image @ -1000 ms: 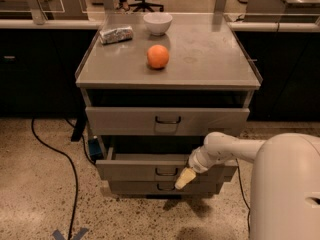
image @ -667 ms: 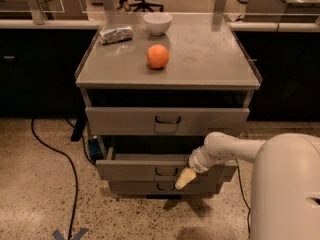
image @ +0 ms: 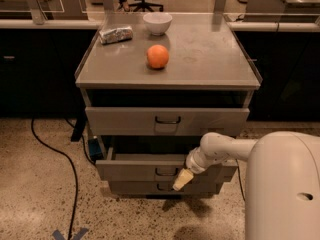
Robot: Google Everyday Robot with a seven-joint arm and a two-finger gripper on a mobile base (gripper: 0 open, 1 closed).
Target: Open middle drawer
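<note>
The middle drawer [image: 130, 169] is a wide, shallow grey drawer in the metal cabinet. It stands pulled out a little past the drawers above and below it. Its small dark loop handle [image: 166, 172] is at the centre of the front. My gripper [image: 182, 179], with a cream-coloured tip, points down and to the left on the white arm [image: 220, 151]. It sits just right of the handle, over the drawer's lower front edge. Whether it touches the handle cannot be told.
The top drawer [image: 125, 121], with a square plate under its handle, is shut. The bottom drawer [image: 135, 187] sits below. On the cabinet top [image: 210, 54] are an orange [image: 157, 56], a white bowl [image: 157, 23] and a foil packet [image: 116, 34]. A black cable [image: 65, 159] crosses the floor at left.
</note>
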